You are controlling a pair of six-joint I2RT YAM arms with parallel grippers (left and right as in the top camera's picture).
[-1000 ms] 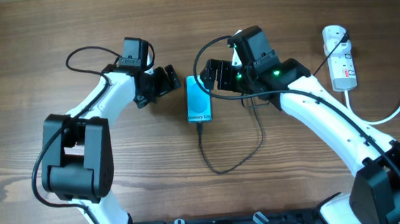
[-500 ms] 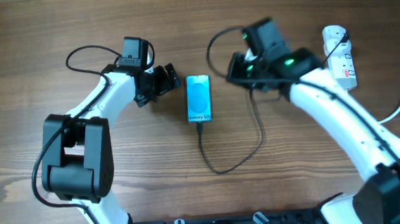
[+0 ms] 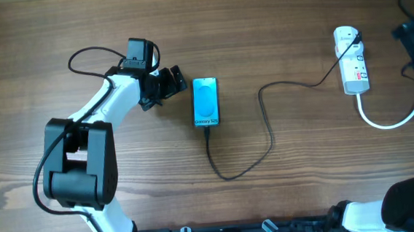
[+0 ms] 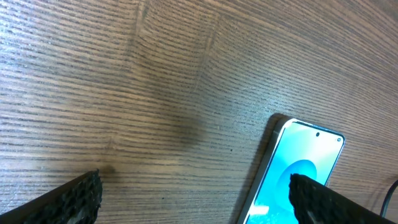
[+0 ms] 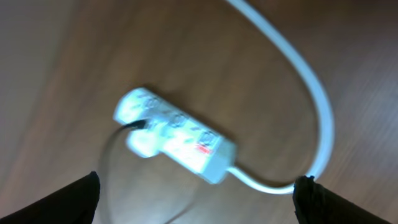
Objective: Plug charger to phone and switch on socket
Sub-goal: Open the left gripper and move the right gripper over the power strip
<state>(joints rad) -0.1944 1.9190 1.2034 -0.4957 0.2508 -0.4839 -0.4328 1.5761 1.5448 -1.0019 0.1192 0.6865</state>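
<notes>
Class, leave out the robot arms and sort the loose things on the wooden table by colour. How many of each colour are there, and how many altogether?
Teal-screened: 1, the phone
Black: 1, the charger cable
White: 1, the power strip, counted together with its thick cord
Total: 3

Wooden table (image 3: 321, 181), phone (image 3: 206, 101), charger (image 3: 270, 137), white socket (image 3: 353, 68)
</notes>
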